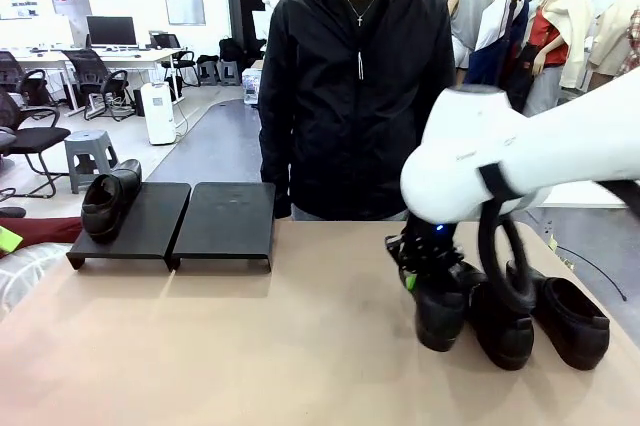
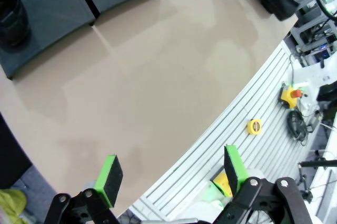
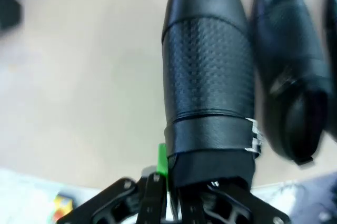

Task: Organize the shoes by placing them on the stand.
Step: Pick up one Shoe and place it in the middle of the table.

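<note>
One shoe (image 1: 108, 201) rests on the stand (image 1: 225, 221); right gripper (image 3: 171, 174) clamps a second shoe (image 3: 205, 77), two more shoes (image 1: 505, 326) beside it; left gripper (image 2: 172, 174) gapes.

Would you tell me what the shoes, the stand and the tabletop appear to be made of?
The shoes: black leather by the look, possibly synthetic; the toe is smooth and shiny, with a dotted embossed band across the top. The stand: matte black, perhaps painted metal or plastic; thin flat panels, barely reflective. The tabletop: smooth beige laminate, seemingly, with a soft sheen.
</note>
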`<state>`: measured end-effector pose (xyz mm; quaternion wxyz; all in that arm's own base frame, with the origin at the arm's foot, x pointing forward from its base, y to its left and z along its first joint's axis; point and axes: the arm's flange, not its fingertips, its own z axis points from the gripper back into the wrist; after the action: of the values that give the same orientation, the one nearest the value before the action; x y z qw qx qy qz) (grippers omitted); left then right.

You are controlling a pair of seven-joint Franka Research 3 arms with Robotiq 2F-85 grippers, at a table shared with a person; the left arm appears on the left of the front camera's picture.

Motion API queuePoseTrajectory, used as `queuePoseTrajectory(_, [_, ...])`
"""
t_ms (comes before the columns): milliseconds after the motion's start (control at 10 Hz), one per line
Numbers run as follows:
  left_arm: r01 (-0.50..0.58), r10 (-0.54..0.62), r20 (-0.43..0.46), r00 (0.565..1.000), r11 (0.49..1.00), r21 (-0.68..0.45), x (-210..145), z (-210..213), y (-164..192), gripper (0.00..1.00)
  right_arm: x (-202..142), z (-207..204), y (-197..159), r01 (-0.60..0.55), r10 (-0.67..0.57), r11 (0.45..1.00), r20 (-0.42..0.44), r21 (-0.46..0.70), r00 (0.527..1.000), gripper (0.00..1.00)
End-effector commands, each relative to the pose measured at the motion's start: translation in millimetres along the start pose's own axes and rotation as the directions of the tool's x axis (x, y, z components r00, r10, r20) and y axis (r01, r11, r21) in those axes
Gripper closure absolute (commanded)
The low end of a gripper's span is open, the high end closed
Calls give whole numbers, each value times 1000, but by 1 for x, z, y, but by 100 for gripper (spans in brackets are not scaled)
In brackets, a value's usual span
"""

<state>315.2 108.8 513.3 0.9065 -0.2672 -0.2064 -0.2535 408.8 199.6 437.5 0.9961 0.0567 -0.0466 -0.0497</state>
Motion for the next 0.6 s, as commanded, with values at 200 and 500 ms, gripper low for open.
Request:
queuePoseTrajectory(200, [22,-22,-3,1000,1000,-4,-3,2,2,0,-97,56,-20,-123,122,986,15,116,992,100])
queuePoseTrajectory(500, [22,-22,-3,1000,1000,-4,-3,2,2,0,-90,43,36,-239,229,941,71,238,971,100])
